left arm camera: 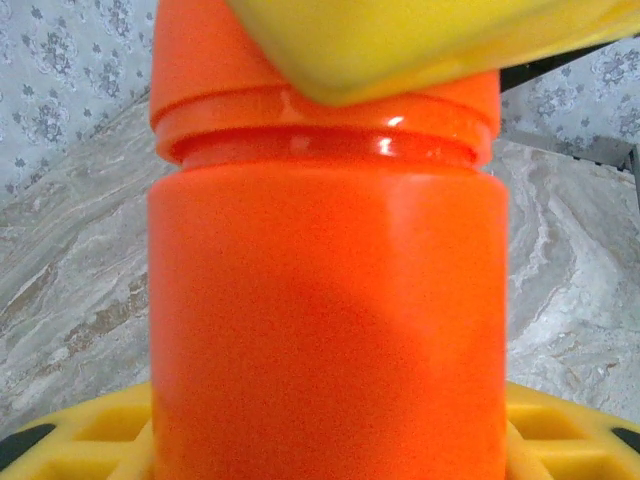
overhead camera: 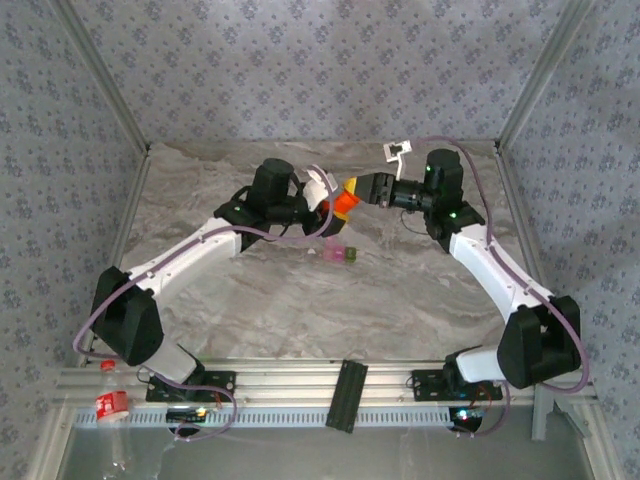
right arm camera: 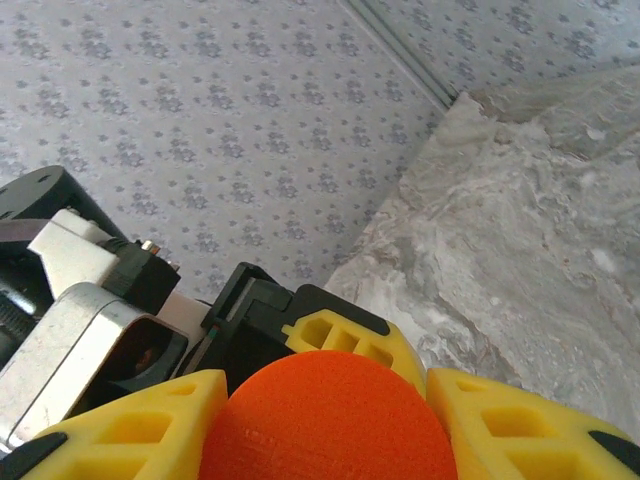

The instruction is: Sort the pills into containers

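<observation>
An orange pill bottle (overhead camera: pixel 345 204) hangs in the air over the back middle of the marble table (overhead camera: pixel 260 300). My left gripper (overhead camera: pixel 327 203) is shut on its body (left arm camera: pixel 330 320), with yellow fingers (left arm camera: pixel 85 440) on either side. My right gripper (overhead camera: pixel 360 189) comes in from the right and is shut on the orange cap (right arm camera: pixel 325 425); its yellow pads (right arm camera: pixel 520 420) press both sides of the cap. The containers (overhead camera: pixel 340 255), a small pink and olive-green pair, sit on the table just below the bottle. The pills are hidden.
Patterned walls enclose the table on three sides. A black strip (overhead camera: pixel 346 393) lies across the front rail. A clear bottle with a red-and-white label (overhead camera: pixel 112 403) lies at the front left corner. A white tag (overhead camera: pixel 398 150) sticks up behind the right gripper.
</observation>
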Robot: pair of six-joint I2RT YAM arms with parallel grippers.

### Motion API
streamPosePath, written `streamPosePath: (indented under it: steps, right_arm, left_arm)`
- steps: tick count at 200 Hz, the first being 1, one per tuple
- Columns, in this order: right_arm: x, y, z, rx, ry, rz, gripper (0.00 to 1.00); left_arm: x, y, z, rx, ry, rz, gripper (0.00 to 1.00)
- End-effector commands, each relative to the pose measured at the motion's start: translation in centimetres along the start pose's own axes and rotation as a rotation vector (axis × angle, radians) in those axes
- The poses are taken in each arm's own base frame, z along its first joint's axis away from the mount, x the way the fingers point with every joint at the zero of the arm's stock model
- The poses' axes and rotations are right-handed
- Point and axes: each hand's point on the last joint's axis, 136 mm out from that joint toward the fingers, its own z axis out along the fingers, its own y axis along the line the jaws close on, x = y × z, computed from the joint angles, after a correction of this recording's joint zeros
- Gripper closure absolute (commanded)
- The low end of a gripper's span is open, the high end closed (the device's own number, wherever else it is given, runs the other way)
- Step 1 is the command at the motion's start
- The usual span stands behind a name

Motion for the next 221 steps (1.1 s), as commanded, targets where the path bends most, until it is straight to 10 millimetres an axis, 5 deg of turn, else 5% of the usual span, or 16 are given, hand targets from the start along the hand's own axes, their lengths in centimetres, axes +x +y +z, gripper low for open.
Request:
streamPosePath:
  steps: [1, 14, 34, 49, 79, 120, 178, 221]
  right_arm:
    - [-1.3, 1.1, -0.4, -0.072, -0.040, -0.060, 0.63]
    - [-1.5, 0.8, -0.5, -0.065, -0.048, -0.030, 0.54]
    - [-2.0, -0.3, -0.8, -0.009, -0.079, 0.075, 0.25]
    - [-2.5, -0.8, -1.6, 0.032, -0.119, 0.152, 0.16]
    - [-2.6, -1.0, -2.9, 0.133, -0.165, 0.269, 0.13]
    - [0.3, -3.9, -4.3, 0.450, -0.114, 0.457, 0.13]
    - [2.0, -2.6, -1.5, 0.430, -0.058, 0.453, 0.15]
    - [1.2, -1.0, -0.2, 0.389, -0.051, 0.424, 0.18]
  left_arm:
    - [-1.5, -1.1, -1.1, 0.040, -0.039, 0.011, 1.00]
    - [-1.5, -1.0, -1.1, 0.035, -0.037, 0.012, 1.00]
    - [-1.5, -0.8, -1.1, 0.023, -0.036, 0.016, 1.00]
    - [-1.2, -0.6, -1.1, 0.007, -0.024, 0.022, 1.00]
    - [-0.5, -0.2, -0.9, -0.010, 0.003, 0.031, 1.00]
    - [0.3, 0.1, -0.5, -0.017, 0.038, 0.035, 1.00]
    - [0.4, 0.2, -0.3, -0.011, 0.047, 0.031, 1.00]
    - [0.4, 0.1, -0.1, -0.007, 0.045, 0.029, 1.00]
